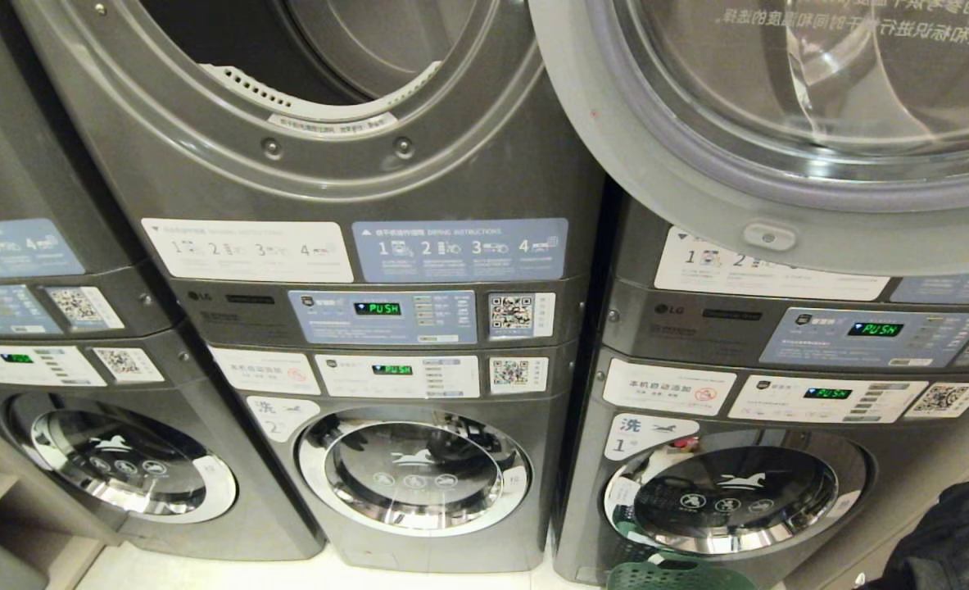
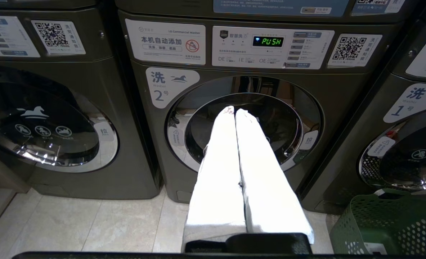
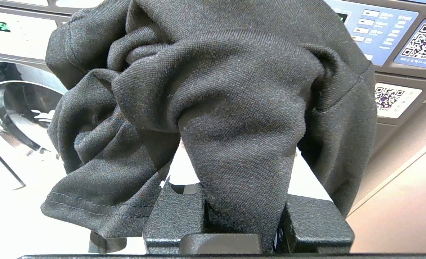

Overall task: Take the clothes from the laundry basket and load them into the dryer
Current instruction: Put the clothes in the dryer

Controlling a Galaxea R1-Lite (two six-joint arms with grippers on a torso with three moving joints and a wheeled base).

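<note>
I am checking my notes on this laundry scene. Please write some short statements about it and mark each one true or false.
1. The right hand is shut on a dark grey garment. True.
2. The left hand holds a white towel. False: its fingers are together and hold nothing.
3. The upper dryer opening in the middle stack is open. True.
4. The green laundry basket stands on top of a washer. False: it stands on the floor, in front of the washer marked 1.
5. The display above the washer marked 2 reads PUSH. True.

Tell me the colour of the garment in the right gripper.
Dark charcoal grey garment, plain weave, clearest in the right wrist view.
</note>
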